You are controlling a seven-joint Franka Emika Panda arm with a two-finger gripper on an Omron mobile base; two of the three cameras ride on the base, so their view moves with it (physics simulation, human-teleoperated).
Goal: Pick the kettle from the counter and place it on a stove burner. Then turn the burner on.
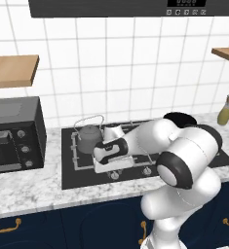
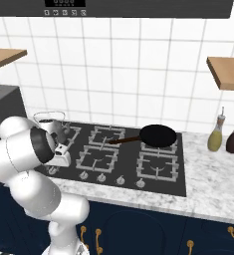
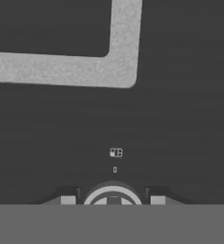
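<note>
gripper point(image 3: 113, 199): bottom centre of hand view, tips either side of a round knob point(image 3: 113, 196), contact unclear | kettle point(image 1: 89, 136): centre-left, on stove burner point(image 1: 81, 163) | counter point(image 1: 23, 187): lower left

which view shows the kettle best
The left base view: the kettle sits on the stove burner, with body, lid and arched handle clear beside the arm. The right base view shows it half hidden behind the arm. The hand view looks at a knob.

Robot arm hides part of the kettle point(image 1: 88, 137).
</note>
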